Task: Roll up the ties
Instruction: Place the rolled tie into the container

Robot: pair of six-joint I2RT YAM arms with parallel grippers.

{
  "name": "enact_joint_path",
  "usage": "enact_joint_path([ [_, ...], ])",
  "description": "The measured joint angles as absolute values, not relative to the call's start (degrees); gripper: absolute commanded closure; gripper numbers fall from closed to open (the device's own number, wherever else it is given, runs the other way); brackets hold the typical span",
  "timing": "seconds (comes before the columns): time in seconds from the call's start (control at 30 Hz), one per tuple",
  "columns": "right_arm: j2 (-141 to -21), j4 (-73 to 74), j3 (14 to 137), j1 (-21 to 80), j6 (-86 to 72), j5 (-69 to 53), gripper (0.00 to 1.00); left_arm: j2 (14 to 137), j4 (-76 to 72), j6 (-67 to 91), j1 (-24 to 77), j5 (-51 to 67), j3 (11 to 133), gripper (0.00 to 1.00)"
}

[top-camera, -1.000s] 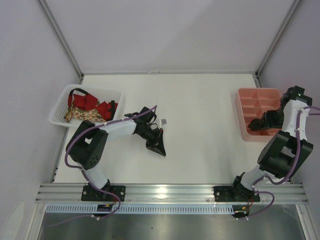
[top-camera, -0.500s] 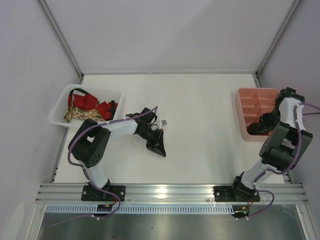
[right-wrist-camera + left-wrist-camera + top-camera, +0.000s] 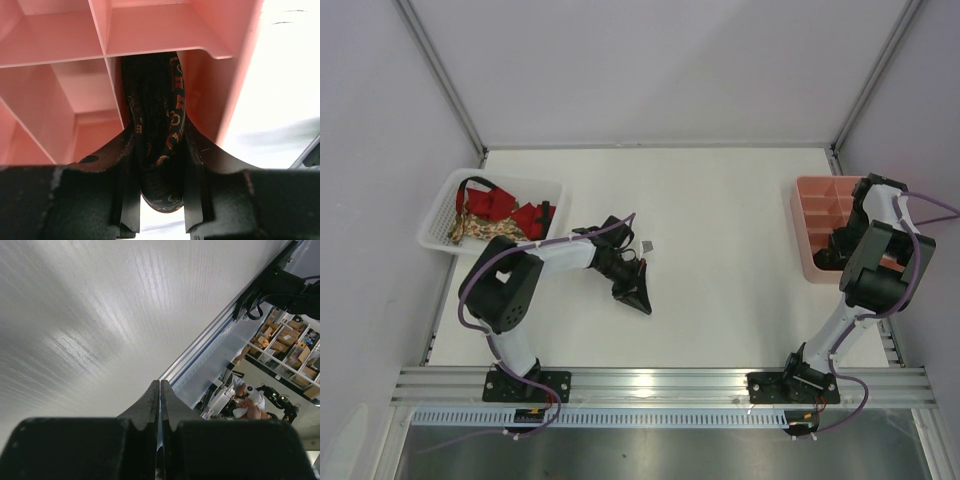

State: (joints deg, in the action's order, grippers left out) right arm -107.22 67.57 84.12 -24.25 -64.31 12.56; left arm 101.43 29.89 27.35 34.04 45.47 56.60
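The white worktop carries a white basket at far left and a pink compartment tray at far right. A tangle of red and beige floral ties lies in the basket, not yet rolled. The right gripper reaches into a compartment at the near end of the tray and pinches a rolled dark patterned tie between its pads. The roll stands between a divider and the tray's outer wall.

The main risk is at release. The coil looks held in shape only by the gripper, and if the compartment is looser than the roll, it could spring open once the pads part. The fabric could also cling to a pad and be dragged back out as the arm lifts. The fingers sit close to the divider, so a sideways pull might nudge the light tray across the worktop.

The left gripper has its fingers pressed together on nothing, low over bare worktop near a small grey scrap.

Only the right wrist view shows the tie's pattern. From above, the arm hides only part of the roll. Only the top view shows the basket and where both arms stand. Only the left wrist view shows that its own fingers are empty.
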Motion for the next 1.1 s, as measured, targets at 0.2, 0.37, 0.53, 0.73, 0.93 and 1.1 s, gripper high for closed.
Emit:
enact_joint_path([
  [0.2,-108.9,69.7,85.8,-23.6,-64.7,13.8,0.58,102.1,29.9,27.4,33.8,45.5,56.6,0.93],
  [0.37,-108.9,71.0,87.5,-23.7,-64.4,15.2,0.52,102.1,29.8,27.4,33.8,45.5,56.7,0.93],
  [0.53,-108.9,71.3,87.5,-24.0,-63.8,15.2,0.48,102.1,29.7,27.4,33.6,45.4,56.8,0.93],
  [0.73,-108.9,70.8,87.1,-24.0,-63.2,15.1,0.44,102.3,29.7,27.4,33.2,45.4,56.8,0.93],
  [0.93,-108.9,70.3,86.7,-24.0,-63.1,15.0,0.4,102.4,29.7,27.4,32.9,45.4,56.8,0.93],
  [1.1,-108.9,69.2,86.0,-23.5,-63.1,15.1,0.37,102.8,29.7,27.4,32.7,45.4,56.8,0.93],
])
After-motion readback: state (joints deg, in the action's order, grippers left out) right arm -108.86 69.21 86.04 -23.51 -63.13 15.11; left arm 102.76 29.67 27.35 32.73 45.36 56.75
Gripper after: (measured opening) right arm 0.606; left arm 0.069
